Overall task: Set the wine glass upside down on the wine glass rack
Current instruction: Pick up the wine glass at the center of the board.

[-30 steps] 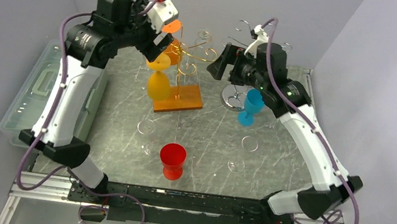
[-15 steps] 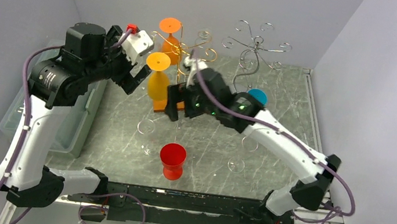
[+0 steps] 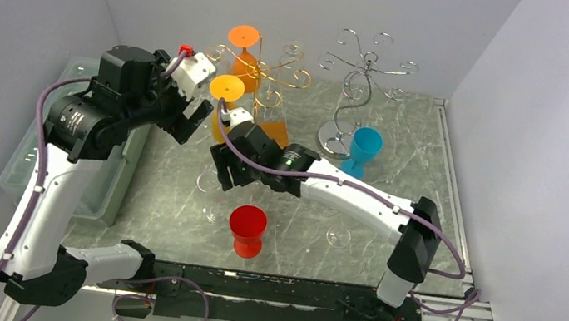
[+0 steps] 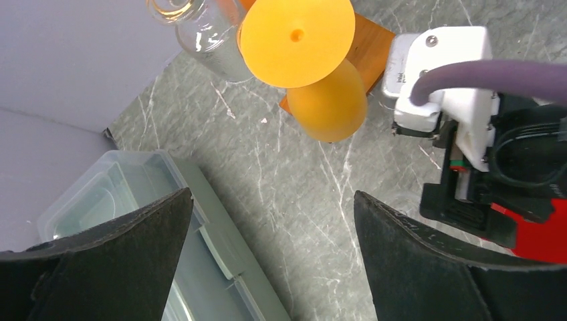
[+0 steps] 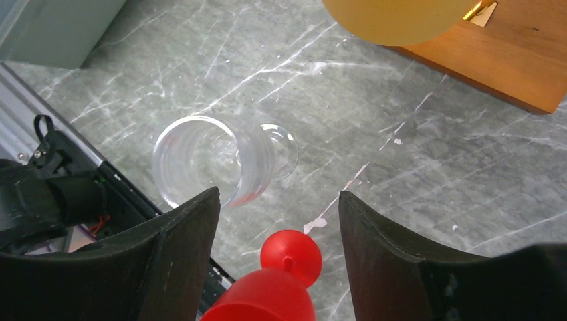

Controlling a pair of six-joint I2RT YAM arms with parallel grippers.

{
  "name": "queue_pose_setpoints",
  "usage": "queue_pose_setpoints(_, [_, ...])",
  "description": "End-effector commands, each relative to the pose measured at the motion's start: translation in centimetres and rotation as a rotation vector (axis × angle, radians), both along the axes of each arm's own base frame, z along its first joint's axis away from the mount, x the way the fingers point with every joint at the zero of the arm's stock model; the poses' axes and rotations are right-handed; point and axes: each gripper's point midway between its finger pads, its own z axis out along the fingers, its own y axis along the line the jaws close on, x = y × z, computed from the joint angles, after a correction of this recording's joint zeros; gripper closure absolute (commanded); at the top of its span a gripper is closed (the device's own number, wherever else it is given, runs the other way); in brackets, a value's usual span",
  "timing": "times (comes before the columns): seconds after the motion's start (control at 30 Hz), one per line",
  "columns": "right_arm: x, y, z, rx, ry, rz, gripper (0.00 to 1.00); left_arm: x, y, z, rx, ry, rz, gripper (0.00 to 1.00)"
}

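The marble table [image 3: 430,173] carries two wire racks at the back, their loops made to take stems: the gold rack [image 3: 291,75] on a wooden base, and the bare silver rack [image 3: 366,67]. The left gripper [image 4: 271,200] gapes empty beside two orange glasses [image 3: 228,90] hung bowl-down. The right gripper [image 5: 277,200], jaws apart and holding nothing, hovers low over an upright clear wine glass [image 5: 200,164], probably its pick, near one red glass [image 5: 267,294]. One blue glass [image 3: 364,146] stands upright. Clear glasses blur into the marble, perhaps three.
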Motion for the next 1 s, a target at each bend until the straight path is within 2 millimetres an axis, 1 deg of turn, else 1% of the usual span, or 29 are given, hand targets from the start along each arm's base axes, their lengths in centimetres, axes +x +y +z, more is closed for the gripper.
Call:
queue_pose_setpoints(0.0, [1.3,1.6,1.2,0.074,-0.061,-0.033,0.33,-0.3,0.9,1.7,-0.03,-0.047,0.056,0.04])
queue_pose_setpoints(0.13, [1.4,2.4,0.5,0.084,-0.053,-0.029,0.35,-0.3,1.2,2.1,-0.017,-0.052,0.067,0.06])
queue_pose_setpoints(0.23, [1.4,2.9,-0.4,0.087,-0.038,-0.024,0.36,-0.2,1.4,2.4,-0.01,-0.063,0.073,0.06])
queue_pose_setpoints(0.3, [1.2,3.4,-1.0,0.089,-0.023,-0.014,0.38,-0.2,1.5,2.7,-0.005,-0.072,0.073,0.06])
queue_pose_setpoints(0.4, [1.0,3.9,-2.5,0.072,0.005,0.001,0.43,-0.2,1.6,3.3,0.001,-0.091,0.073,0.06])
queue_pose_setpoints(0.47, [0.9,4.0,-3.3,0.058,0.015,0.002,0.45,-0.2,1.7,3.6,0.006,-0.103,0.071,0.06])
queue_pose_setpoints(0.5, [0.9,4.1,-3.5,0.054,0.017,0.003,0.47,-0.2,1.7,3.9,0.007,-0.111,0.071,0.06])
queue_pose_setpoints(0.63, [1.0,4.3,-4.5,0.034,0.023,0.016,0.58,-0.1,1.7,4.8,0.006,-0.134,0.062,0.06])
queue_pose_setpoints(0.73, [1.0,4.7,-4.8,0.02,0.031,0.032,0.72,0.0,1.6,5.5,0.0,-0.151,0.057,0.06])
queue_pose_setpoints(0.77, [1.0,4.8,-4.9,0.014,0.033,0.036,0.78,0.0,1.6,5.7,-0.002,-0.155,0.057,0.06])
queue_pose_setpoints(0.8, [1.0,4.8,-4.7,0.012,0.03,0.037,0.86,0.0,1.6,5.7,-0.002,-0.157,0.056,0.06])
queue_pose_setpoints(0.87, [1.1,4.6,-3.8,0.021,0.013,0.038,0.95,-0.1,1.5,5.7,-0.003,-0.156,0.051,0.06])
queue_pose_setpoints(0.97, [1.0,4.3,-1.7,0.052,-0.016,0.046,1.0,-0.2,1.5,5.6,-0.002,-0.162,0.046,0.06])
